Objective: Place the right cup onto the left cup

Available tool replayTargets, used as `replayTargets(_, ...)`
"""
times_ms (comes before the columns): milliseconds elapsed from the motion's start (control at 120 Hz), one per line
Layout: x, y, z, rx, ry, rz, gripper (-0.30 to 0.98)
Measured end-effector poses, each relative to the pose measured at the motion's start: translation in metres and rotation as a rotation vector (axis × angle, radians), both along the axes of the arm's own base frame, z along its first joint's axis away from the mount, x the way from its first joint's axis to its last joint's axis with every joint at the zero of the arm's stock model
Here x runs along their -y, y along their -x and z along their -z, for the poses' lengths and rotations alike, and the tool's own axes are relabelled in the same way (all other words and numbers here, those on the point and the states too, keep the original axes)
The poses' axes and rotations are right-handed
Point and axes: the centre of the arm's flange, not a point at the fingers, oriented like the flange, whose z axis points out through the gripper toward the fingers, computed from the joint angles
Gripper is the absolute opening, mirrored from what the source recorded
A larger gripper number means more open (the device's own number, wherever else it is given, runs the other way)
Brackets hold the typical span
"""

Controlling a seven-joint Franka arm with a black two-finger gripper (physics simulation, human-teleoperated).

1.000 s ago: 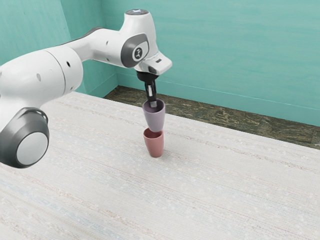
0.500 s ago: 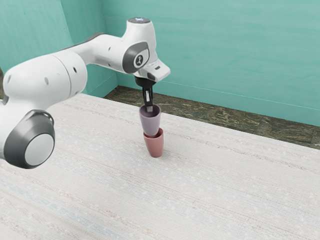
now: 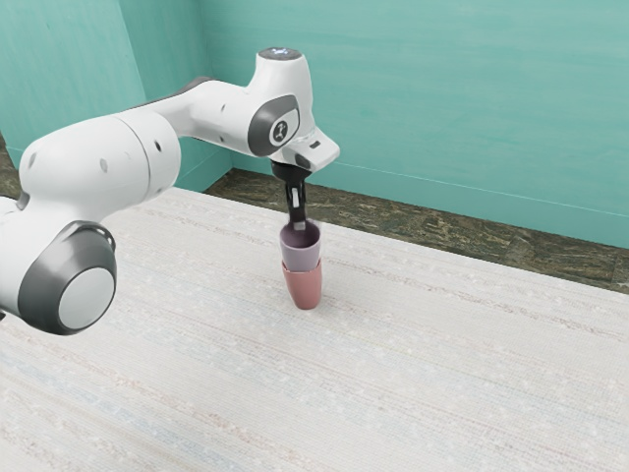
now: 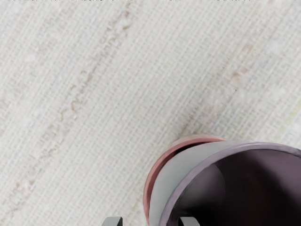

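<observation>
The gripper point(image 3: 299, 226) points down at the rim of the mauve cup point(image 3: 302, 258). That cup stands upright with its lower part inside the pink cup point(image 3: 305, 289) on the table. In the wrist view the gripper point(image 4: 150, 221) is open, its tips well apart on either side of the mauve cup's wall point(image 4: 181, 165), one of them inside the cup. A crescent of the pink cup's rim point(image 4: 155, 174) curves around the mauve cup. The pink cup's inside is mostly hidden.
A pale patterned table point(image 3: 432, 364) lies under the cups. Behind its far edge are a dark floor strip point(image 3: 432, 236) and a teal wall point(image 3: 442, 108). The white arm point(image 3: 108, 162) reaches in from the exterior view's left.
The mauve cup has come down from the pink cup's rim into it and stands straighter. My hand has lowered with a small shift toward the exterior view's right, and the gripper has opened.
</observation>
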Motion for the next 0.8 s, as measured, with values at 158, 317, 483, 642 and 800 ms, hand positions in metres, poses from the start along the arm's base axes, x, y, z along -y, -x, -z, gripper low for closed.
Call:
replayTargets(158, -0.001, 0.002, -0.011, 0.008, 0.003, -0.001, 0.41)
replayTargets(317, -0.005, 0.017, -0.044, 0.013, 0.011, -0.003, 0.56)
replayTargets(483, -0.023, 0.059, -0.077, -0.036, 0.030, -0.023, 0.63)
replayTargets(642, -0.052, 0.105, -0.114, -0.050, 0.015, -0.042, 0.66)
replayTargets(800, -0.101, 0.151, -0.163, -0.026, -0.004, -0.096, 0.67)
